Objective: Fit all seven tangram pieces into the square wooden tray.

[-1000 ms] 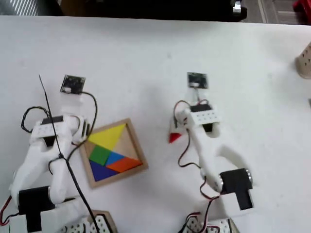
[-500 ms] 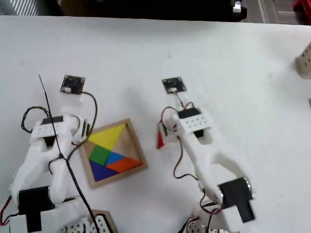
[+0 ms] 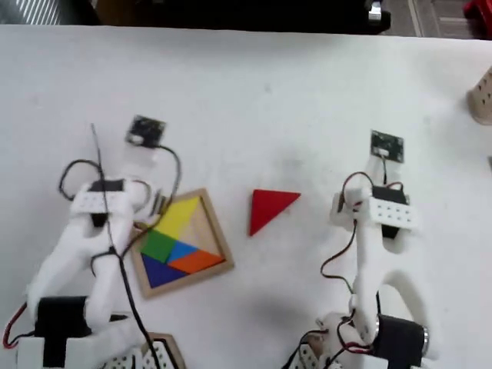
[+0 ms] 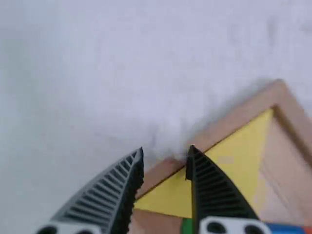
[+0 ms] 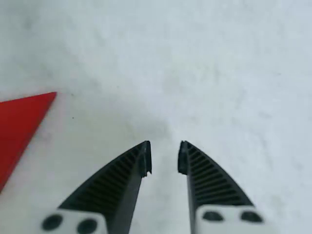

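Note:
The square wooden tray (image 3: 217,232) lies left of centre and holds a yellow triangle (image 3: 175,215), a green square (image 3: 157,246), a light blue piece (image 3: 181,250), an orange piece (image 3: 197,261) and a dark blue triangle (image 3: 159,271). A red triangle (image 3: 269,207) lies flat on the table just right of the tray. My left gripper (image 4: 165,155) is open, its tips above the tray rim (image 4: 234,117) beside the yellow triangle (image 4: 239,156). My right gripper (image 5: 164,157) is open over bare table, with the red triangle (image 5: 19,122) off to one side.
The left arm (image 3: 100,207) stands at the tray's left corner and the right arm (image 3: 380,211) right of the red triangle. A pegged wooden block (image 3: 480,96) sits at the right table edge. White table stretches behind both arms.
The right arm let go of the red triangle and swung away to the right; the triangle now lies flat beside the tray. The left arm shifted slightly right toward the tray.

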Available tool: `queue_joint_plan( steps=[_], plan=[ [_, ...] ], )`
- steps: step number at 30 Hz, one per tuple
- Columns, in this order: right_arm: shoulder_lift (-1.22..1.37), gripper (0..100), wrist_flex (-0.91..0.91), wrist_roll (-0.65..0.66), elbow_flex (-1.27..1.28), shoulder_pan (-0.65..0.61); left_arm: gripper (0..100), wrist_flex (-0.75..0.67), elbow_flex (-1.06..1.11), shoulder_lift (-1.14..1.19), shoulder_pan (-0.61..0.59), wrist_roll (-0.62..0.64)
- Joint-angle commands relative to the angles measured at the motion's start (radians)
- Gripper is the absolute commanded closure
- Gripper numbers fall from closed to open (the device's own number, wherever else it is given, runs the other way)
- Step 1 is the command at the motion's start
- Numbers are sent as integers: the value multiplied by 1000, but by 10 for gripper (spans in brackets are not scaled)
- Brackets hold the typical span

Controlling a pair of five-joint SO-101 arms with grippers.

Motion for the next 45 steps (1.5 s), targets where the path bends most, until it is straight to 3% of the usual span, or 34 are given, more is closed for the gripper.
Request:
queue_joint_plan(
  steps=[1,4,9,16,25,31,37,45],
  plan=[
    [-39,807,1,14,-6,97,834,112,-95,-10,216,6],
    [-30,807,-19,15,-6,156,812,207,-204,-2,328,11],
    [76,807,-88,58,-35,177,658,371,-411,-1,489,9],
    [211,807,-71,77,-133,180,646,354,-508,48,619,-121],
    [265,807,-36,80,-187,171,643,327,-750,440,562,-124],
    [265,807,-36,80,-187,171,643,319,-827,527,562,-170],
    [268,807,-36,80,-187,157,642,319,-927,653,532,-104],
    [272,807,-36,123,-186,145,645,324,-1065,754,515,-110]
  ],
)
